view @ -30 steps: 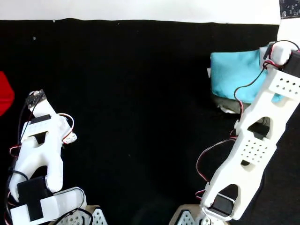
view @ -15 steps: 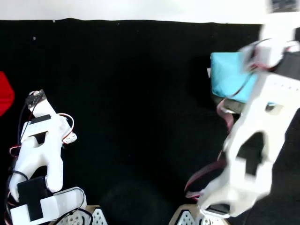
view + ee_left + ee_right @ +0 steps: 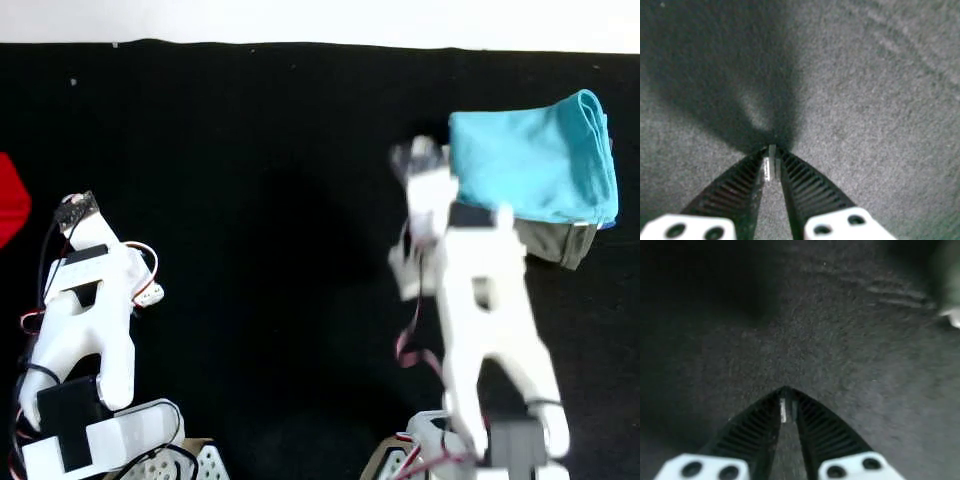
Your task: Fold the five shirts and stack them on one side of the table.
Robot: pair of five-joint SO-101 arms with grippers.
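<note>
A folded turquoise shirt (image 3: 535, 150) lies on top of a folded grey-green shirt (image 3: 555, 240) at the back right of the black table. A red shirt (image 3: 12, 198) pokes in at the left edge. My right gripper (image 3: 420, 160) sits just left of the stack, shut with nothing in it; its wrist view shows the closed tips (image 3: 786, 399) over bare cloth. My left gripper (image 3: 75, 210) rests near the left edge, shut and empty, its tips (image 3: 771, 159) over the black surface.
The black table cloth (image 3: 260, 180) spreads wide between the two arms. A pale wall strip (image 3: 300, 20) runs along the far edge. Red and black wires (image 3: 410, 340) hang beside the right arm.
The right arm swung left and pulled back from over the stack, uncovering the turquoise shirt. The left arm stayed still.
</note>
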